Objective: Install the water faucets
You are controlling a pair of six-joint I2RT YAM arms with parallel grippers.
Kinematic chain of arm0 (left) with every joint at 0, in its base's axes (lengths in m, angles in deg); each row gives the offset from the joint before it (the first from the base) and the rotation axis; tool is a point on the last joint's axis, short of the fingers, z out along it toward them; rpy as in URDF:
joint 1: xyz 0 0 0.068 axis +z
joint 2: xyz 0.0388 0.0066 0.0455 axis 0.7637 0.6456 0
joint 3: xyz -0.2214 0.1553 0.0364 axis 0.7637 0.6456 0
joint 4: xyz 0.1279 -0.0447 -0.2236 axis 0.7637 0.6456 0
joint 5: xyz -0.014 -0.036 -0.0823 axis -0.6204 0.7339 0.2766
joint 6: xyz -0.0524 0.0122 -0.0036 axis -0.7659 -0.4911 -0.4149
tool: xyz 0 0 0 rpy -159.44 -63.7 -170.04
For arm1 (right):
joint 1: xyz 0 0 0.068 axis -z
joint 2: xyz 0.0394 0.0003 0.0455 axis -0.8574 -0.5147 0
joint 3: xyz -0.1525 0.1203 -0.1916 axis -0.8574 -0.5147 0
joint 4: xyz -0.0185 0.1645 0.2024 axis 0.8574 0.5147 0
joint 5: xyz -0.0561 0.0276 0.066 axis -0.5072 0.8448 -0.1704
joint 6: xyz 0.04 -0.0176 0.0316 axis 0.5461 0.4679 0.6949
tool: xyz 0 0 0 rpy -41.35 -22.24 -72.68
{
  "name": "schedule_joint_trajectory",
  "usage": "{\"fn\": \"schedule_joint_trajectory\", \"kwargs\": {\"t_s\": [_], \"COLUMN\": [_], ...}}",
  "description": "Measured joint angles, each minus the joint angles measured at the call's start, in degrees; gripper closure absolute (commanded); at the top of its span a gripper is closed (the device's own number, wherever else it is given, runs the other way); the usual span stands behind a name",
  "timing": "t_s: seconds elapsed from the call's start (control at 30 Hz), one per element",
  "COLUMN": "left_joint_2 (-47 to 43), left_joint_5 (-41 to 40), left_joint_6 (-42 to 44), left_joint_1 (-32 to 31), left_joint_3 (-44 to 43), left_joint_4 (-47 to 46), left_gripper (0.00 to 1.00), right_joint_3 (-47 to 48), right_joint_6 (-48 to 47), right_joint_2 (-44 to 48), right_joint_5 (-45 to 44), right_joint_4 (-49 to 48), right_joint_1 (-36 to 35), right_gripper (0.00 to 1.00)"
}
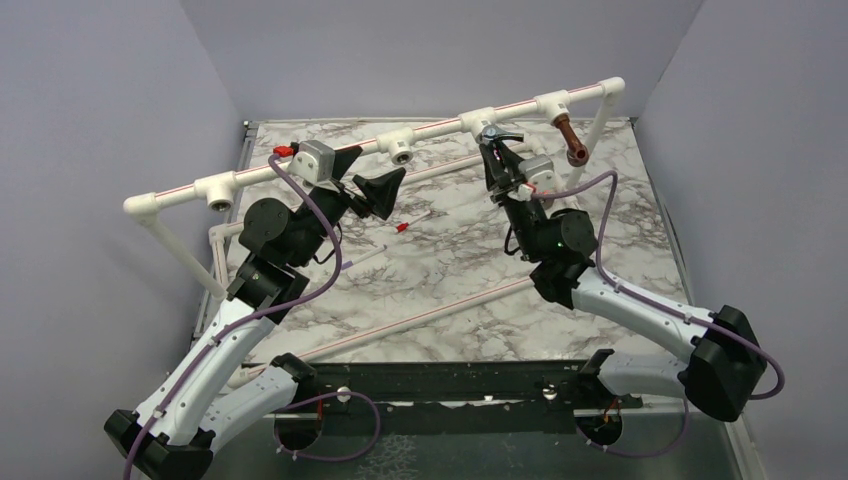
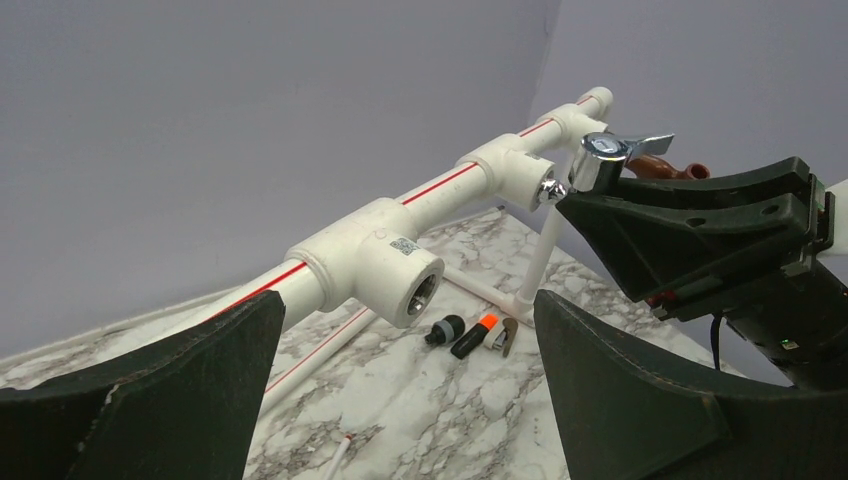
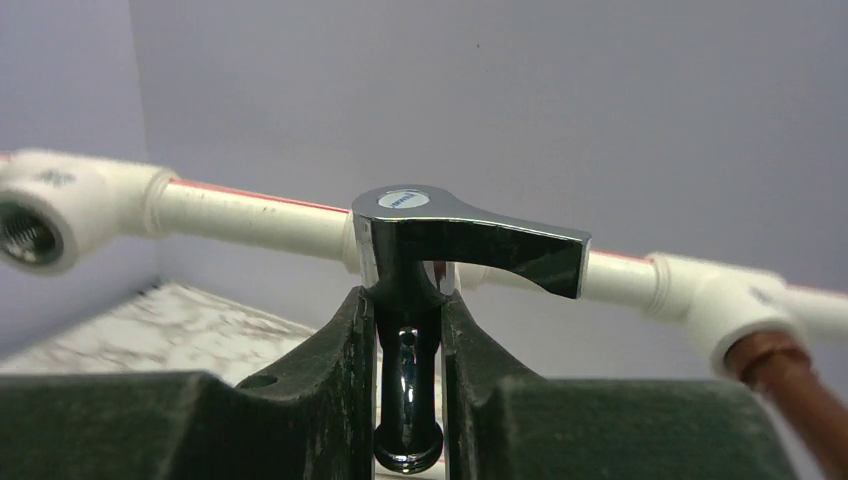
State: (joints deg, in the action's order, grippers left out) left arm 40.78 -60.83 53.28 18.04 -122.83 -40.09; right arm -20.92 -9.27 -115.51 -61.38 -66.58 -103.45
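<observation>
- The white pipe rail point(image 1: 440, 126) runs across the back of the marble table point(image 1: 450, 270) and carries 4 tee sockets point(image 2: 385, 265), their mouths facing forward.
- The right gripper point(image 3: 408, 300) is clamped on the chrome faucet point(image 3: 470, 240). Its 2 fingers press against either side of the body just below the lever handle, and the spout hangs down between them.
- The chrome faucet sits right in front of the rail, at the 3rd socket from the rail's left end. Its threaded end touches that socket's mouth, but I cannot tell how far in it is seated.
- The reddish-brown faucet point(image 1: 572, 140) is in the 4th socket, near the rail's right end, with its spout pointing forward, its open end turned up.
- The left gripper point(image 2: 408, 310) hangs just in front of the rail by the 2nd socket, fingers spread wide and holding nothing.
- On the table below the rail lie a black cap point(image 2: 445, 330), an orange-tipped piece point(image 2: 478, 333) and a red-tipped stick point(image 1: 405, 228).
</observation>
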Motion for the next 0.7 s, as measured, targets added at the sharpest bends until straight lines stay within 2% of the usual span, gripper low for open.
{"fn": "schedule_joint_trajectory", "kwargs": {"t_s": [0.4, 0.7], "left_joint_2": [0.0, 0.0], "left_joint_5": [0.0, 0.0], "left_joint_6": [0.0, 0.0], "left_joint_1": [0.0, 0.0], "left_joint_3": [0.0, 0.0], "left_joint_4": [0.0, 0.0], "left_gripper": [0.04, 0.04], "right_joint_3": [0.1, 3.1], "right_joint_6": [44.0, 79.3], "right_joint_2": [-1.1, -0.3], "right_joint_5": [-14.8, -21.7], "right_joint_4": [-1.9, 10.5], "right_joint_1": [-0.6, -0.5], "right_gripper": [0.99, 1.0]}}
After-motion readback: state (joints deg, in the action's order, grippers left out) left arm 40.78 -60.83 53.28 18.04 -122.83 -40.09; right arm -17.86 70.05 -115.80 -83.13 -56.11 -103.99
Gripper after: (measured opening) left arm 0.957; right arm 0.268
